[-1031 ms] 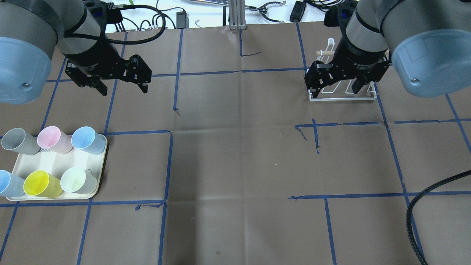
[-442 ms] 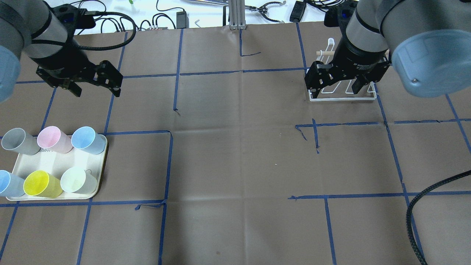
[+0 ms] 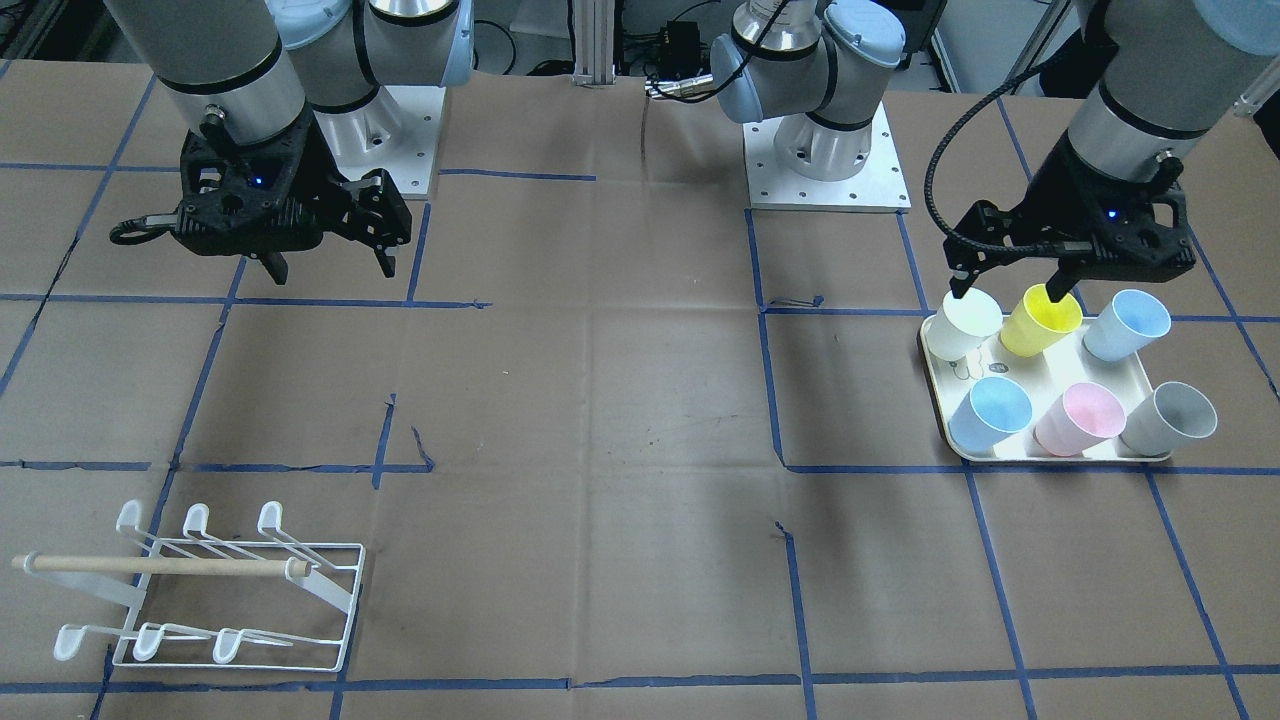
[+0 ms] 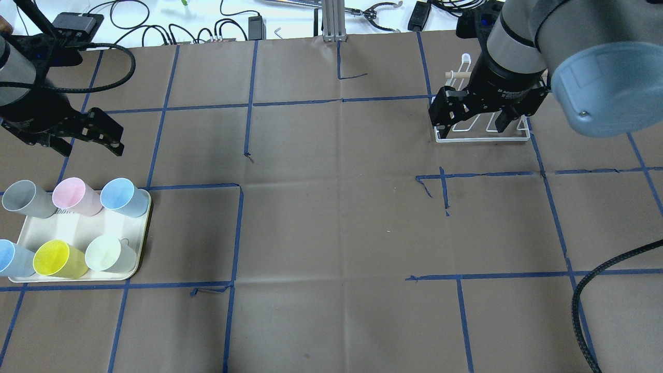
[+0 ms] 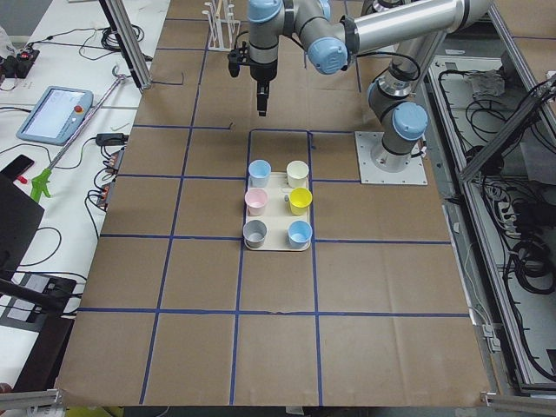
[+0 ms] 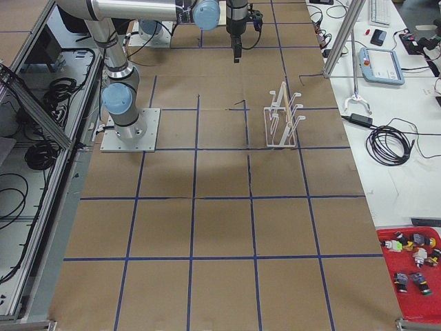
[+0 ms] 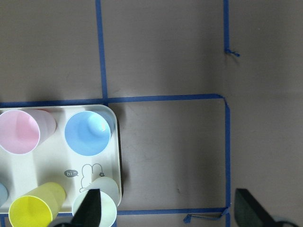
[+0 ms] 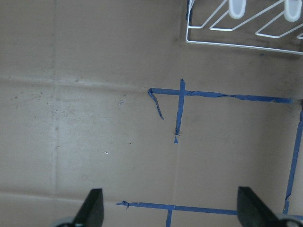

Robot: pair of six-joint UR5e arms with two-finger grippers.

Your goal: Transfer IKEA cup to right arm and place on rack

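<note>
A table (image 4: 331, 233) covered in brown paper and squared off with blue tape (image 4: 248, 93) fills the scene, with cables (image 4: 155, 26) lying beyond its far edge; on the robot's left a cream tray (image 4: 77, 228) carries six cups, upright, in two rows of three; the row farther from the robot holds a grey cup (image 4: 23, 198), a pink cup (image 4: 72, 196) and a blue cup (image 4: 121, 197); the nearer row holds a second blue cup (image 4: 10, 259), a yellow cup (image 4: 57, 259) and a pale green cup (image 4: 106, 254); the left gripper (image 3: 1008, 290) hangs in the air by the tray, raised clear of the cups, its fingers wide apart with nothing between them; in the left wrist view one finger (image 7: 92, 208) shows over the pale green cup at the tray's corner, the other over bare paper; the white wire rack (image 4: 481, 139) stands on the robot's right, toward the table's far side and well apart from the tray, with a wooden dowel (image 3: 160, 565) across it; the right gripper (image 4: 469, 124) hangs above the paper on the robot's side of the rack, fingers spread and holding nothing; its wrist view shows only the rack's near edge at the top and taped paper below.
</note>
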